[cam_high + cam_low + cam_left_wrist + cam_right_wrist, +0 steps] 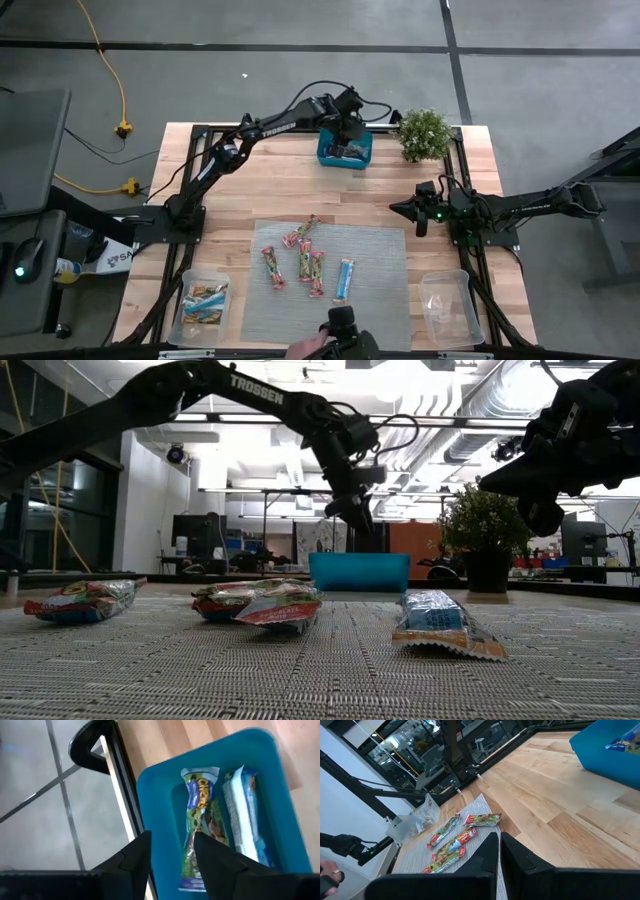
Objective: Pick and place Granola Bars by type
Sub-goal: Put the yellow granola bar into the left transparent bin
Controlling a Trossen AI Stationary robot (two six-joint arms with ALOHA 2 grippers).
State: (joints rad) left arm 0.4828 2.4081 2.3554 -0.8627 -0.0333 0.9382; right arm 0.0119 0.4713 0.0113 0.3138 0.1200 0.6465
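Several granola bars lie flat on the grey mat (380,300): red-green ones (300,232) (303,262) and a light blue one (344,280), which also shows in the low view (440,622). A teal box (345,150) at the table's far side holds a green bar (200,825) and a light blue bar (245,820). My left gripper (172,855) is open and empty just above the box's rim (358,560). My right gripper (500,850) is shut and empty, above the bare wood right of the mat (415,215).
A clear tub (205,305) with bars in it stands at the near left corner, and another clear tub (447,305) at the near right. A potted plant (425,133) stands right of the teal box. A person's hand (305,348) shows at the near edge.
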